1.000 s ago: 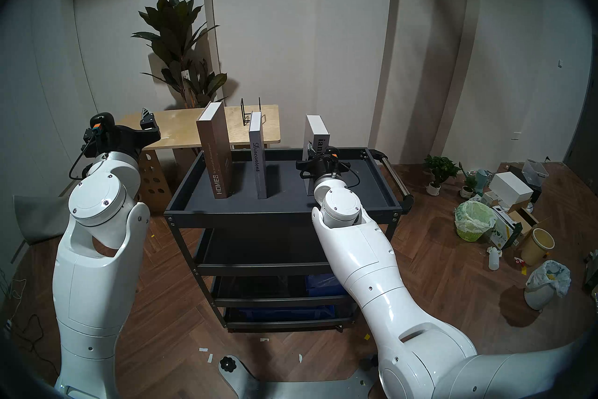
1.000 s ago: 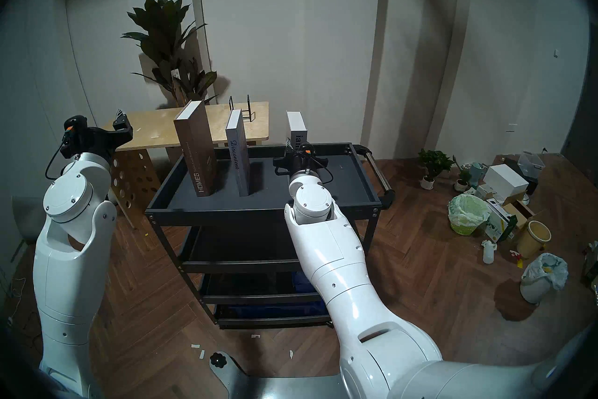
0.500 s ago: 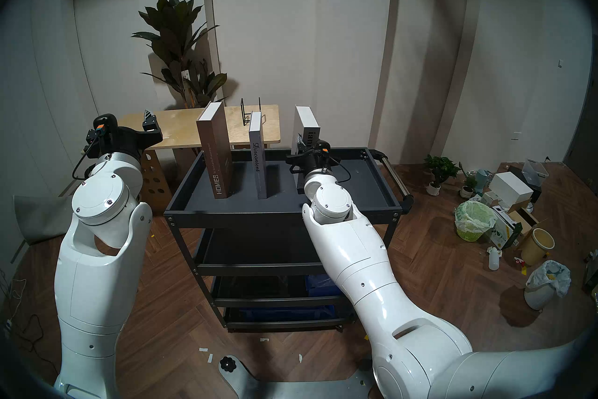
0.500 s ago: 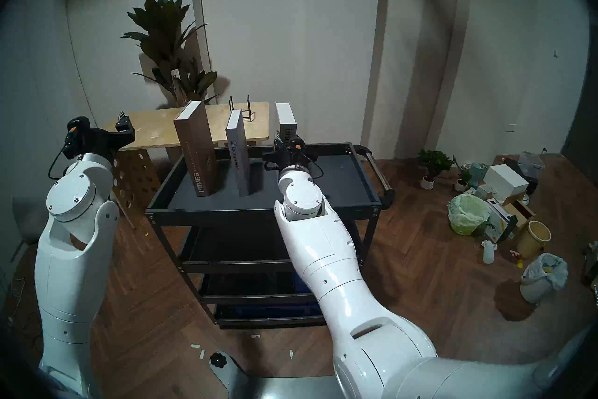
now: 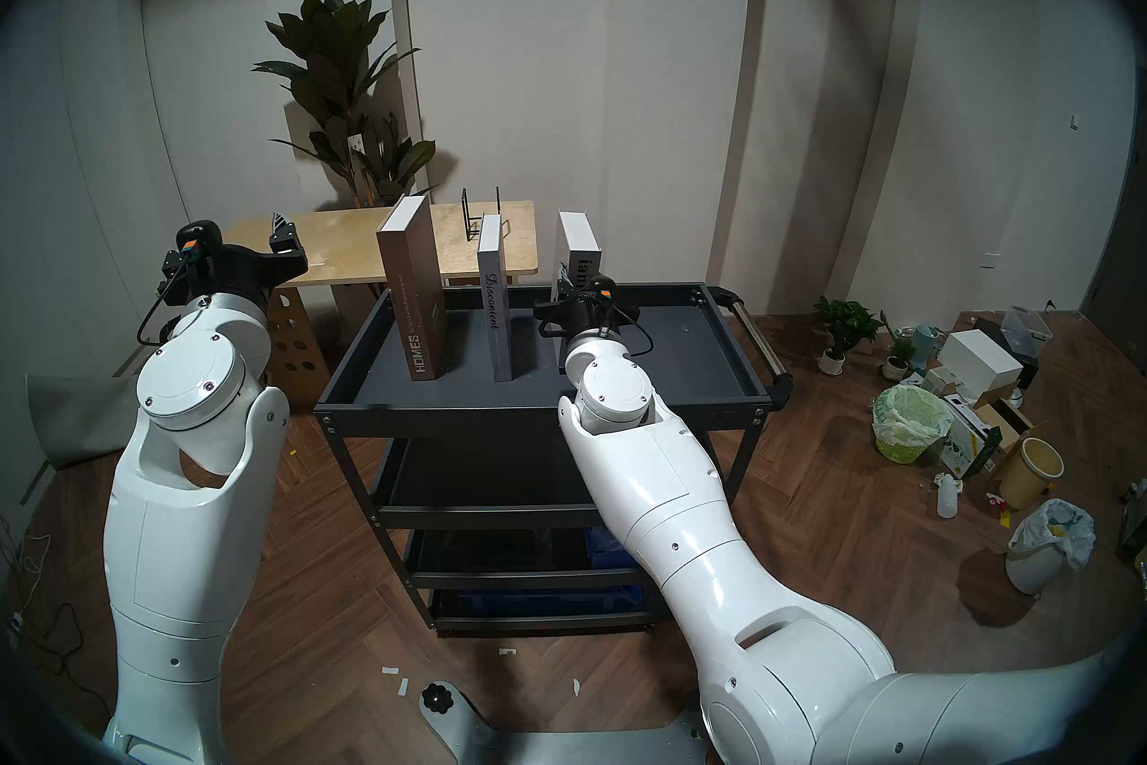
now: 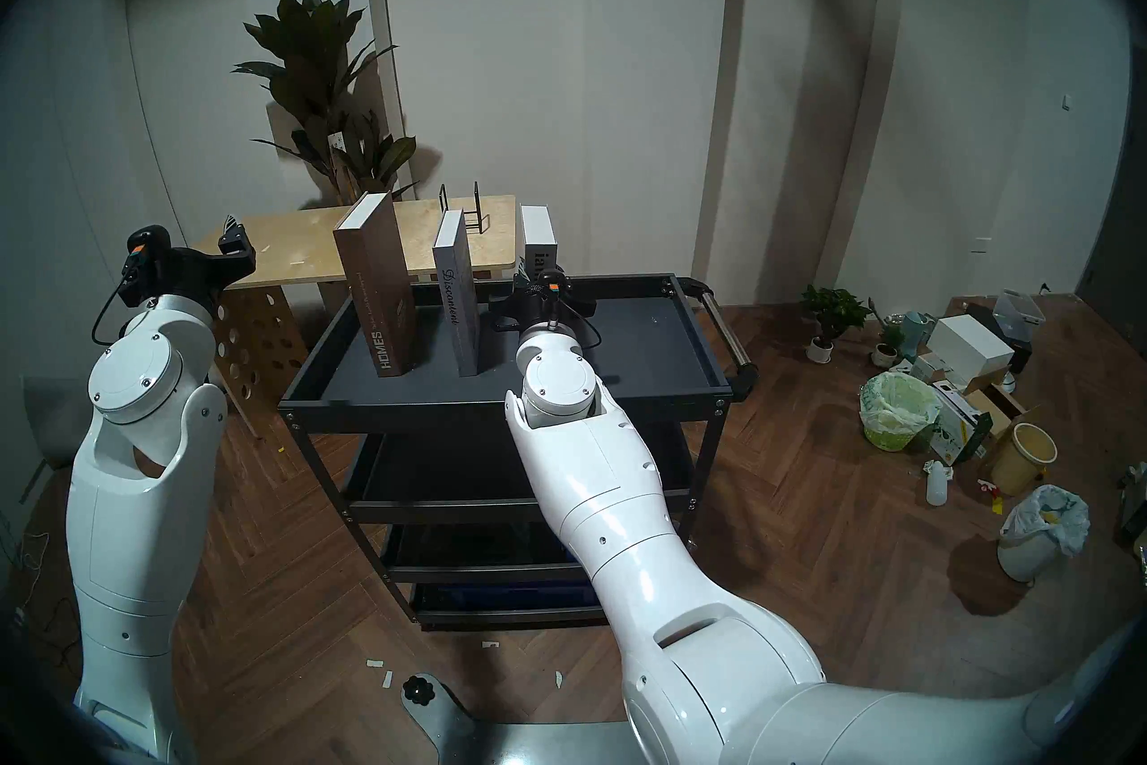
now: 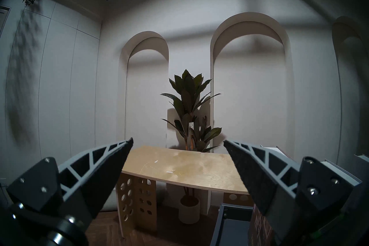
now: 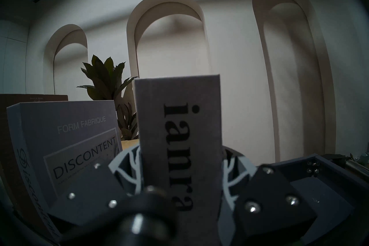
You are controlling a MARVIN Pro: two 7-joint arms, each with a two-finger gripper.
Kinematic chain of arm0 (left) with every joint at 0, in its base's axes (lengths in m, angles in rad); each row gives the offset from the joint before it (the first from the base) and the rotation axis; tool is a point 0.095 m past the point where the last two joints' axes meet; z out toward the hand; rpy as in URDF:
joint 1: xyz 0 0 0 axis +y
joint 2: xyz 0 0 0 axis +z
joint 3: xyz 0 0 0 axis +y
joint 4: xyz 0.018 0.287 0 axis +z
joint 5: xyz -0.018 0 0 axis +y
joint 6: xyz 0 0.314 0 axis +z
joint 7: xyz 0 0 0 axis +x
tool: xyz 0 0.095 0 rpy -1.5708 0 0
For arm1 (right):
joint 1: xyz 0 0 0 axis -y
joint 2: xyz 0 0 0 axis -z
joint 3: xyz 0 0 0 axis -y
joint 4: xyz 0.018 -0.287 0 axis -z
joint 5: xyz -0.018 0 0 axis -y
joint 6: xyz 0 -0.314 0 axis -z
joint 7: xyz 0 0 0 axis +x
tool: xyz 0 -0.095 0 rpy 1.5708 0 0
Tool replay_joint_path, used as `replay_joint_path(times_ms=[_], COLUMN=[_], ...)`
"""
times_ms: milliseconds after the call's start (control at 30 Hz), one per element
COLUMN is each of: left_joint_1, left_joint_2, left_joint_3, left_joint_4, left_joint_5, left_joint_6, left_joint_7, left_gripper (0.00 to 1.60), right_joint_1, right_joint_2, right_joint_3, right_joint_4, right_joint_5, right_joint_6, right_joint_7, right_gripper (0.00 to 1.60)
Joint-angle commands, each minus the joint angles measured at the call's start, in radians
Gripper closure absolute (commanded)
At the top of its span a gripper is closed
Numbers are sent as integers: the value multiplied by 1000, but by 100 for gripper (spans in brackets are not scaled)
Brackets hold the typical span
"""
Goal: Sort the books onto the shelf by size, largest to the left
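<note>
Three books stand upright on the top tray [image 5: 683, 348] of the dark grey shelf cart. The tall brown "HOMES" book [image 5: 413, 285] is on the left and the thin grey-lilac "Discontent" book [image 5: 494, 298] is in the middle. The white "ianra" book [image 5: 580, 248] is to its right. My right gripper [image 5: 574, 289] is shut on the "ianra" book's spine, which also shows in the right wrist view [image 8: 179, 129] beside the "Discontent" book [image 8: 69, 139]. The "ianra" book's bottom is hidden behind my wrist. My left gripper [image 5: 282, 233] is open and empty, left of the cart, as the left wrist view [image 7: 177, 143] shows.
A plywood table [image 5: 347, 242] with round holes stands behind the cart, with a black wire bookend [image 5: 481, 217] on it. A potted plant [image 5: 347, 81] is behind it. The cart's chrome handle [image 5: 754, 332] is at the right end. Boxes and bins [image 5: 906, 422] lie on the floor at right.
My right gripper has carried the "ianra" book leftward along the top tray, closer to the "Discontent" book. The left arm has barely shifted.
</note>
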Motion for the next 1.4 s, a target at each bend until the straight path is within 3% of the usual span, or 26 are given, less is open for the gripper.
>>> replay_joint_path(times_ms=[0,733,767,800,833,867,900,933,967,1000,1067,1367], left_joint_1=[-3,18,19,20,20,20,20,21,20,20,19,15], left_joint_2=[3,3,3,3,3,3,3,2,2,2,2,2], left_joint_3=[-19,-51,-52,-53,-54,-54,-54,-54,-54,-54,-54,-51], left_joint_4=[-15,-26,-26,-27,-27,-27,-27,-27,-27,-27,-25,-23], left_joint_5=[-5,-31,-32,-32,-32,-32,-32,-32,-32,-32,-32,-31], left_joint_6=[-11,-16,-16,-16,-16,-16,-16,-16,-16,-16,-16,-15], left_joint_7=[-3,-20,-20,-19,-19,-19,-18,-18,-18,-18,-18,-22], left_gripper=[0,0,0,0,0,0,0,0,0,0,0,0], right_joint_1=[29,36,36,37,37,38,38,38,38,38,37,23], right_joint_2=[-31,-29,-28,-28,-28,-27,-26,-25,-25,-24,-23,-20], right_joint_3=[-14,-37,-38,-40,-42,-43,-44,-45,-46,-46,-45,-45], right_joint_4=[-3,40,42,43,44,44,45,44,44,44,41,4], right_joint_5=[-3,-23,-24,-25,-25,-26,-26,-24,-24,-24,-19,-21], right_joint_6=[-22,-18,-19,-20,-20,-20,-20,-21,-22,-23,-29,-32], right_joint_7=[-4,-51,-50,-51,-50,-49,-49,-45,-45,-45,-38,-32], right_gripper=[160,159,147,147,126,114,114,95,95,57,0,0])
